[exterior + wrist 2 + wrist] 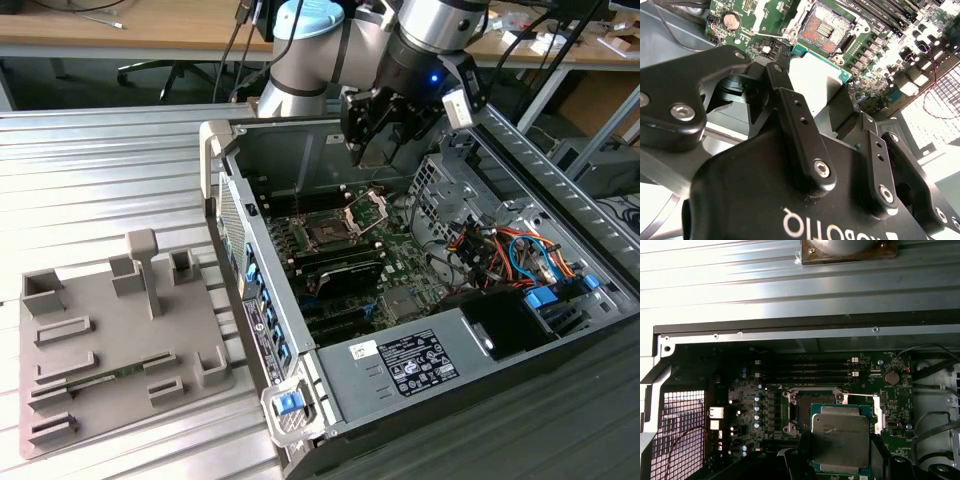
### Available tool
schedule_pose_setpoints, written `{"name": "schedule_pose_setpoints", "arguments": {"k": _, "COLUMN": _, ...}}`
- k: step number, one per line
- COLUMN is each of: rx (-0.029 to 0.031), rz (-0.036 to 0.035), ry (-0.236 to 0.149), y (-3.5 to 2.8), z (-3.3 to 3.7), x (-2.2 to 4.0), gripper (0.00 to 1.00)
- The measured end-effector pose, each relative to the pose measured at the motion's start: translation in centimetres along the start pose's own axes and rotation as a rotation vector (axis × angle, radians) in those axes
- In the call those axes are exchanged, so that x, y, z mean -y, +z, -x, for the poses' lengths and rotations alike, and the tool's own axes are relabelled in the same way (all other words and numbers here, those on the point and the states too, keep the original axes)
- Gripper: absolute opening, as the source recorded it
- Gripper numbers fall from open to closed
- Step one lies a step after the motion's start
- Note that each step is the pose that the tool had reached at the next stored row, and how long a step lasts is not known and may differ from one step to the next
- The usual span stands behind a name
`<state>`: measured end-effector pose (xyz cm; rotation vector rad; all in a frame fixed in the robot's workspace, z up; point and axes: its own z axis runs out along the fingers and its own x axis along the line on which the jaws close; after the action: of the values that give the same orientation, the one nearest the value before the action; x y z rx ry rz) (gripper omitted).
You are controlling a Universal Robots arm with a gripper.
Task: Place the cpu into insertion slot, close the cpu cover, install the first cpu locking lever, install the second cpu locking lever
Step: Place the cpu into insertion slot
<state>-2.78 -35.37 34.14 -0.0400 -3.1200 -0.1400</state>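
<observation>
Item: pincer (377,146), closed on the chip (840,437) by two opposite edges. Position: chip held in air inside the case (262,300), seemingly just beside the open socket (801,412); not seated.

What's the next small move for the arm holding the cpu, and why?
Probably ease the gripper down toward the insertion slot, correcting sideways. Its jaws hold the cpu up off the slot and to one side of it in the first wrist view, and the cpu cover stands open.
</observation>
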Motion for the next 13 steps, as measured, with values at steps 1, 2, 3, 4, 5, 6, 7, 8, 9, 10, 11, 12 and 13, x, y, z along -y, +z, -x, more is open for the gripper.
{"name": "schedule_pose_setpoints", "arguments": {"k": 1, "rx": 0.0, "rz": 0.0, "ry": 0.0, "y": 0.04, "z": 0.0, "x": 0.0, "gripper": 0.55}}
{"name": "schedule_pose_setpoints", "arguments": {"k": 2, "rx": 0.0, "rz": 0.0, "ry": 0.0, "y": 0.07, "z": 0.0, "x": 0.01, "gripper": 0.55}}
{"name": "schedule_pose_setpoints", "arguments": {"k": 3, "rx": 0.0, "rz": 0.0, "ry": 0.0, "y": 0.1, "z": 0.0, "x": 0.01, "gripper": 0.55}}
{"name": "schedule_pose_setpoints", "arguments": {"k": 4, "rx": 0.0, "rz": -0.0001, "ry": 0.0, "y": 0.15, "z": 0.0, "x": 0.01, "gripper": 0.55}}
{"name": "schedule_pose_setpoints", "arguments": {"k": 5, "rx": 0.0, "rz": -0.0001, "ry": 0.0, "y": 0.2, "z": 0.0, "x": 0.02, "gripper": 0.55}}
{"name": "schedule_pose_setpoints", "arguments": {"k": 6, "rx": 0.0, "rz": 0.0, "ry": 0.0, "y": 0.23, "z": 0.01, "x": 0.02, "gripper": 0.55}}
{"name": "schedule_pose_setpoints", "arguments": {"k": 7, "rx": 0.0, "rz": 0.0, "ry": 0.0, "y": 0.25, "z": 0.0, "x": 0.02, "gripper": 0.55}}
{"name": "schedule_pose_setpoints", "arguments": {"k": 8, "rx": 0.0, "rz": 0.0, "ry": 0.0, "y": 0.26, "z": 0.0, "x": 0.02, "gripper": 0.55}}
{"name": "schedule_pose_setpoints", "arguments": {"k": 9, "rx": 0.0, "rz": 0.0, "ry": 0.0, "y": 0.31, "z": 0.01, "x": 0.03, "gripper": 0.55}}
{"name": "schedule_pose_setpoints", "arguments": {"k": 10, "rx": 0.0, "rz": 0.0, "ry": 0.0, "y": 0.33, "z": 0.01, "x": 0.03, "gripper": 0.55}}
{"name": "schedule_pose_setpoints", "arguments": {"k": 11, "rx": 0.0, "rz": 0.0, "ry": 0.0, "y": 0.35, "z": 0.01, "x": 0.03, "gripper": 0.55}}
{"name": "schedule_pose_setpoints", "arguments": {"k": 12, "rx": 0.0, "rz": -0.0001, "ry": 0.0, "y": 0.36, "z": 0.01, "x": 0.03, "gripper": 0.55}}
{"name": "schedule_pose_setpoints", "arguments": {"k": 13, "rx": 0.0, "rz": 0.0, "ry": 0.0, "y": 0.38, "z": 0.01, "x": 0.03, "gripper": 0.55}}
